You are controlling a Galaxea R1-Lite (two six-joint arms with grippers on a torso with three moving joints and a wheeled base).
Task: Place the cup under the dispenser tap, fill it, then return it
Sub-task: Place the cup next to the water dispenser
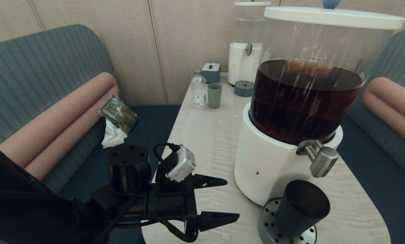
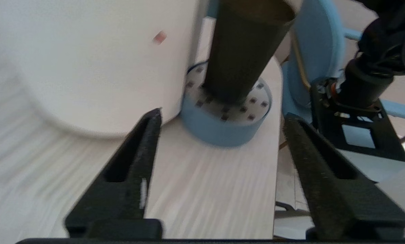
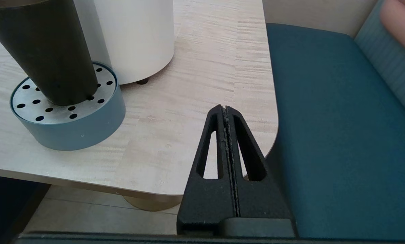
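Two dispensers point(image 1: 290, 112), two tumblers point(image 1: 301, 211)

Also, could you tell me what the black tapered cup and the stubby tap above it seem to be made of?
Black tapered cup: matte, no glare; probably coated metal or plastic, I cannot tell which. Stubby grey tap: looks like brushed steel, with soft streaked highlights.

From the head we are looking down over the table point(image 1: 206, 135); both wrist cameras are sitting low and close, facing the cup point(image 2: 243, 54) on its drip tray point(image 3: 73, 132) from opposite sides
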